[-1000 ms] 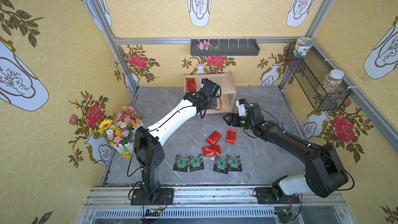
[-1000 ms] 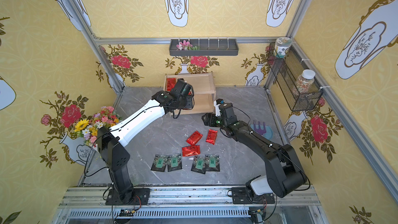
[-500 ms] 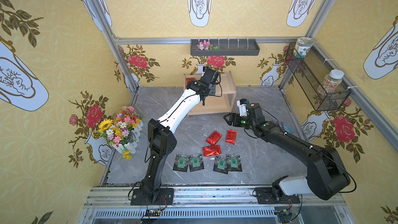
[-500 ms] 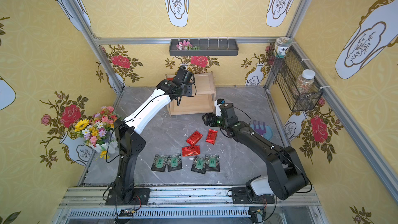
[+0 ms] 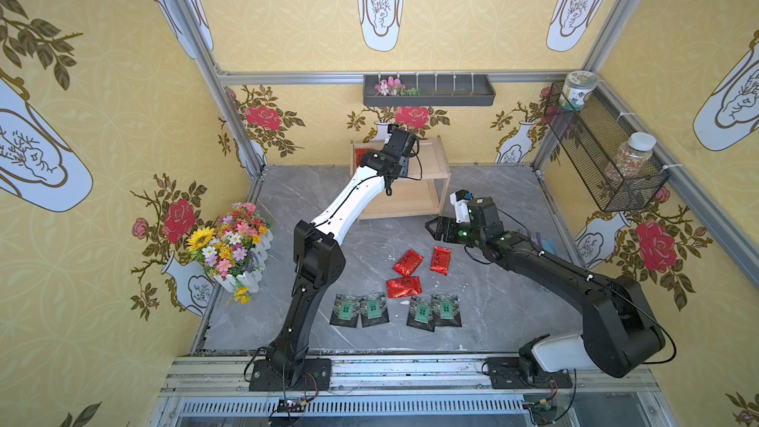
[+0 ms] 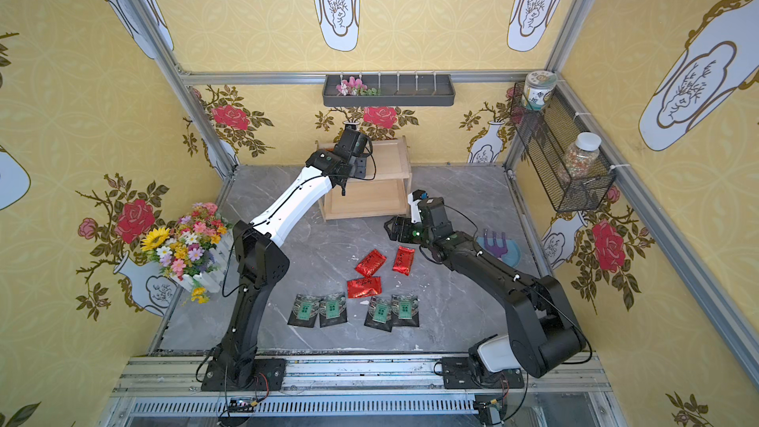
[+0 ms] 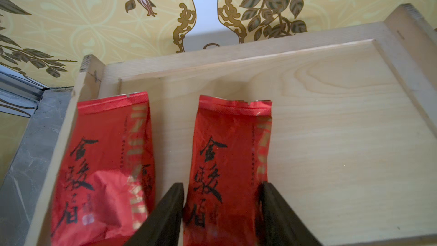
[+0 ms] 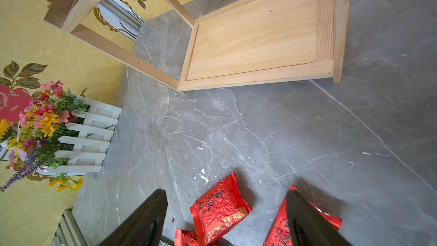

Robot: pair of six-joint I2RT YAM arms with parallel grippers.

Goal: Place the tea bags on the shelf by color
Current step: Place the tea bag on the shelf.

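**Bimanual sorting cell, read from left to right.**

**Far left:** a flower arrangement [image 5: 230, 240] stands by the wall, apart from the work.

**Left arm:** the left arm reaches over the top tier of the shelf [image 5: 431, 158], which stands against the back wall.
- Two red sachets lie side by side on that tier. The first sachet [image 7: 106, 162] is by the tier's side rim.
- The second sachet [image 7: 227, 150] lies between the fingers of the left gripper [image 7: 222, 185].
- The jaws stand partly spread, one finger along each long edge of the second sachet. The sachet lies flat and no squeeze shows in the foil.
- One finger sits in the narrow gap between the two sachets.
- Judged risk: on withdrawal a finger may snag the light foil. That could drag either sachet toward the front rim or onto its neighbour.

**Centre:** three loose red sachets [image 5: 408, 262] lie close together on the grey slab. Nearer the arms' bases, four black sachets [image 5: 374, 309] lie in two overlapping pairs. The lower tier [image 8: 255, 31] is bare.

**Right:** the right gripper [image 8: 225, 194] hovers above the loose red sachets, jaws wide, holding nothing.
- Flat foil on hard stone offers little to pinch, so a closing finger may shove a neighbour away.
- Overlapped black sachets may lift together.
- Both arms may collide if they meet at the shelf.
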